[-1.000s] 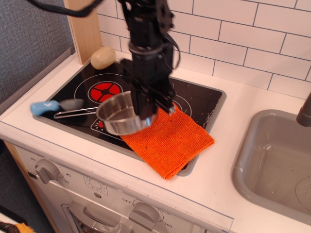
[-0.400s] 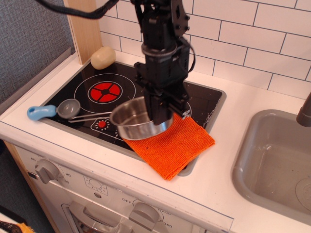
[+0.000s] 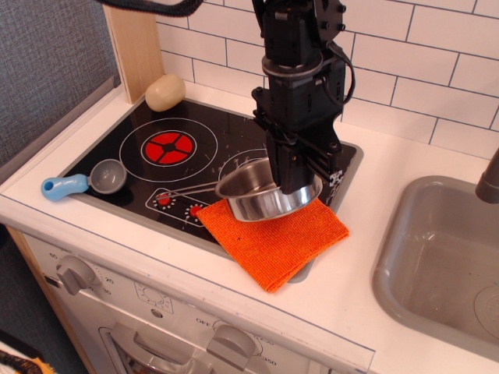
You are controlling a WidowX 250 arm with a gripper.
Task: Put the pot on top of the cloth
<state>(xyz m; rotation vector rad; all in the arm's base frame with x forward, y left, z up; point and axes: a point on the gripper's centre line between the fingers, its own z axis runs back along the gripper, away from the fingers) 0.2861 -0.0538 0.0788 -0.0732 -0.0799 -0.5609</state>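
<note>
observation.image looks down on a white desk [image 3: 405, 167] with a black hob [image 3: 132, 160] set into it. at the far left edge of the hob lies a scoop [image 3: 86, 181], blue handle pointing left, grey bowl to the right. behind it, at the hob's back corner, sits a pale soap-like lump [image 3: 164, 92] against a wooden post [image 3: 134, 45]. a red burner ring [image 3: 168, 146] shows on the glass. right of centre the pot [image 3: 261, 195] is tilted, its wire handle [image 3: 181, 189] running left over the hob; its base is over the back part of the cloth [image 3: 273, 234], though i cannot tell whether it touches. the gripper [image 3: 295, 181] comes down from above and is clamped on the pot's right rim. the cloth lies flat, overhanging the hob's front right corner. at far right is a grey sink [image 3: 440, 257].
</note>
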